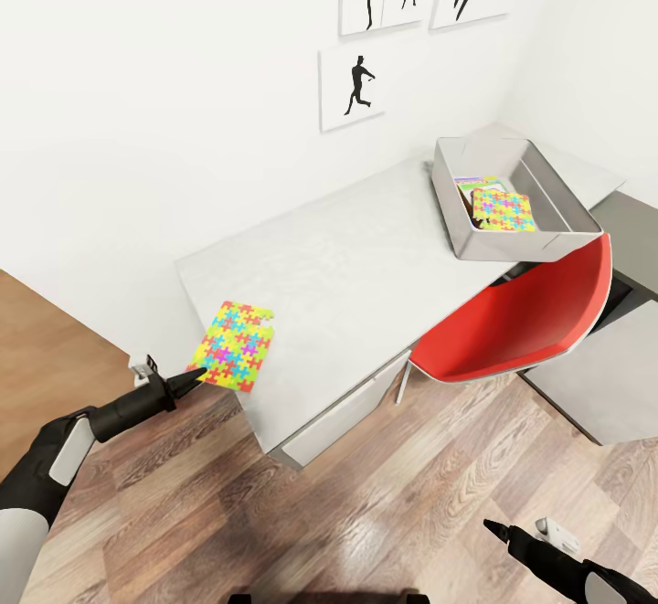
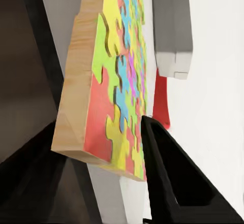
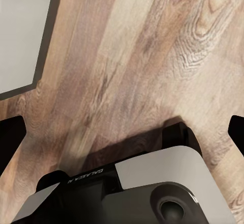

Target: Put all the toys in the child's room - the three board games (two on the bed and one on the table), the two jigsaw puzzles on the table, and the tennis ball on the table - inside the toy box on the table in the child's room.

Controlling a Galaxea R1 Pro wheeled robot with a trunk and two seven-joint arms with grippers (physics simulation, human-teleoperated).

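A jigsaw puzzle (image 1: 233, 345) of bright interlocking pieces lies at the table's (image 1: 347, 266) near left corner and overhangs its edge. My left gripper (image 1: 195, 373) is shut on that overhanging corner. In the left wrist view the puzzle (image 2: 117, 82) sits between the two black fingers (image 2: 173, 173). The grey toy box (image 1: 548, 243) stands at the far right of the table. Inside it are a second jigsaw puzzle (image 1: 503, 209) and part of a printed board game (image 1: 475, 182). My right gripper (image 1: 498, 528) hangs low over the floor, open and empty (image 3: 122, 130).
A red chair (image 1: 525, 312) is pushed in under the table in front of the toy box. A lower grey desk (image 1: 621, 348) stands at the right. Athlete silhouette pictures (image 1: 356, 88) hang on the white wall. Wood plank floor (image 1: 366, 513) lies in front.
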